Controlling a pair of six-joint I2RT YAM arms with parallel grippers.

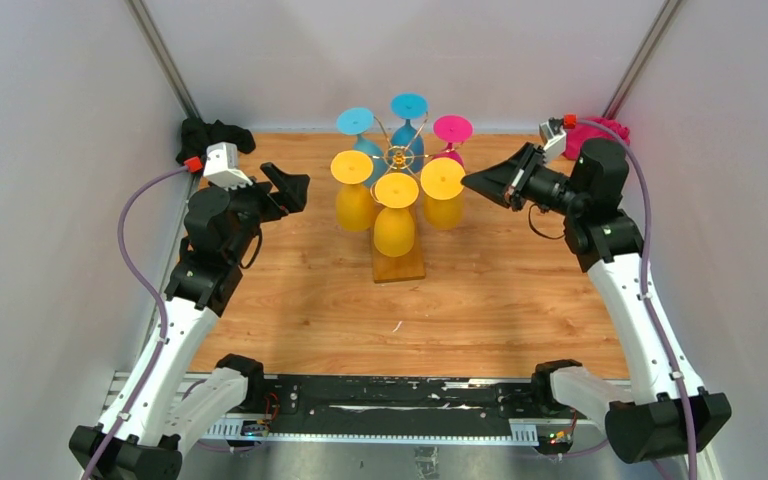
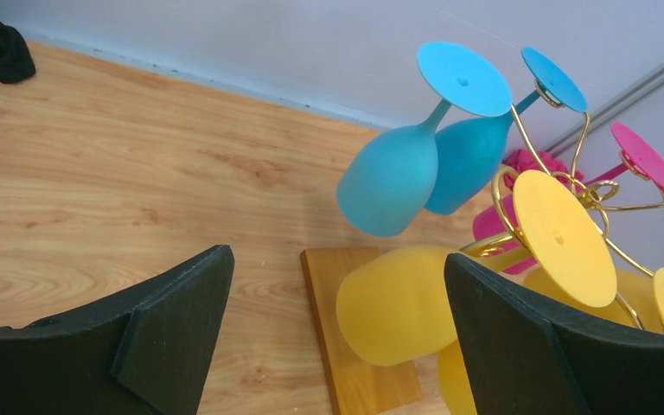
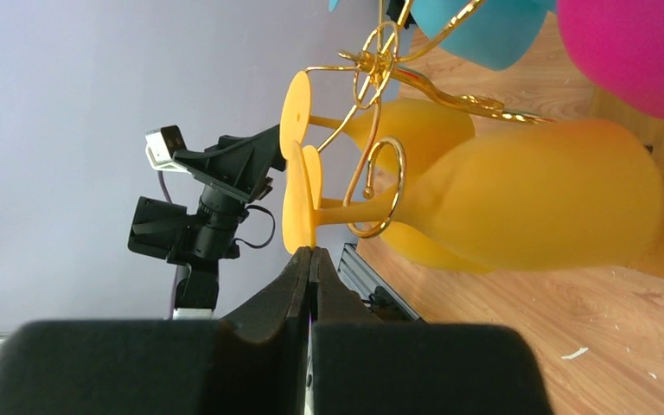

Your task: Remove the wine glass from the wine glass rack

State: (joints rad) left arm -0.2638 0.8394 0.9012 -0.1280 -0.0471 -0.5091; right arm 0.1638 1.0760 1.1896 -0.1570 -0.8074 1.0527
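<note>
Item: wine glass rack (image 1: 398, 158), gold wire with scrolled arms round a central post, standing on its wooden base (image 1: 399, 266) at the middle of the counter (image 1: 290, 300), toward the far wall. Load: six wine glasses, all hanging bowl-down with feet uppermost in the wire hooks. Near side: front yellow glass (image 1: 394, 228) over the base, left yellow glass (image 1: 352, 203), right yellow glass (image 1: 444, 205). Far side: left blue glass (image 1: 356, 121), centre blue glass (image 1: 409, 106), pink glass (image 1: 452, 129). None is off the rack. Left claw (image 1: 288, 192): jaws spread wide, nothing between them, held above the counter to the left of the rack and apart from the left yellow glass; in its wrist view the rack side and that glass's bowl show between its fingers (image 2: 173, 320). Right claw (image 1: 470, 181): fingers pressed together, pinching the rim of the right yellow glass's foot, pointing at the rack from the right. Sundries: black cloth (image 1: 215, 135) in the far left corner; pink bundle (image 1: 612, 128) in the far right corner, partly hidden by the right arm; small white scrap (image 1: 397, 325) on the counter in front of the base.
</note>
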